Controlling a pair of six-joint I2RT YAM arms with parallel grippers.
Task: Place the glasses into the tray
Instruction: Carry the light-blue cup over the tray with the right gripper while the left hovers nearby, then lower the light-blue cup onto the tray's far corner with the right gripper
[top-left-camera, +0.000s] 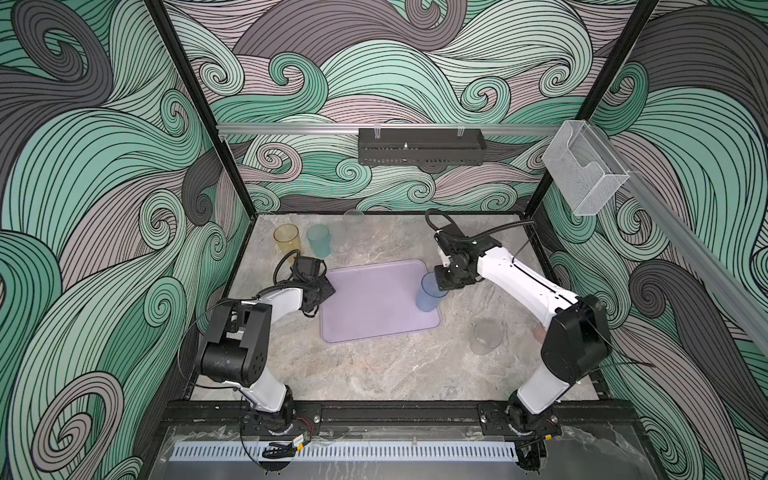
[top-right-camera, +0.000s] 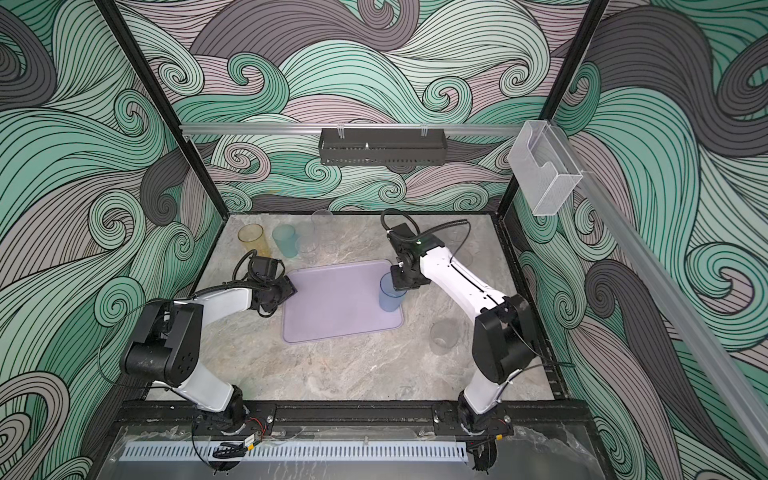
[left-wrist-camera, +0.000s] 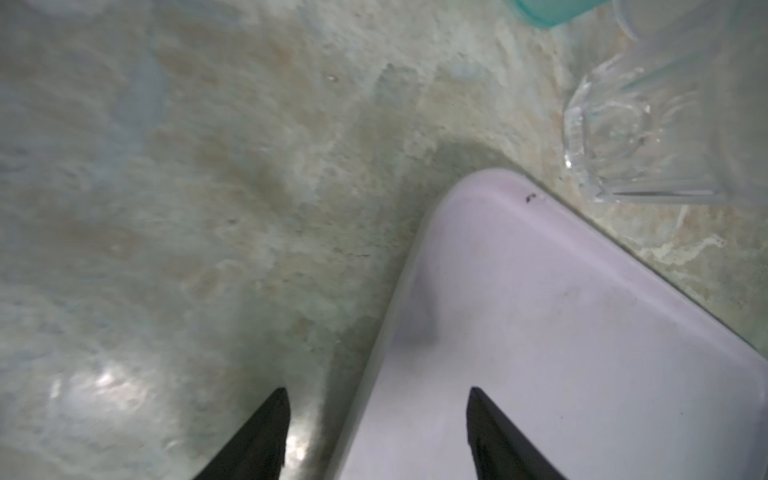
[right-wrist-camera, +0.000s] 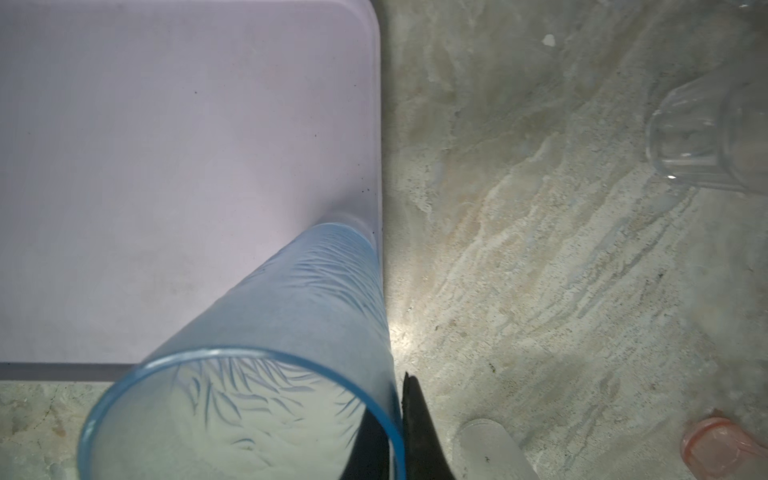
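Tabletop (top-left-camera: 374, 365): grey-beige marble-pattern surface, with black frame posts (top-left-camera: 195, 104) rising at its far corners. Wave-pattern mural (top-left-camera: 374, 62) in teal, grey and mauve covers the walls on three sides. Black perforated metal rack (top-left-camera: 419, 146) hangs by two clear hooks from a silver rail (top-left-camera: 291, 129) above the far edge, roughly centred. Silver wire-mesh box (top-left-camera: 584, 170) is mounted on the right-side rail (top-left-camera: 685, 249), above the far right corner. A white slotted cable duct (top-left-camera: 374, 451) runs along the near edge.
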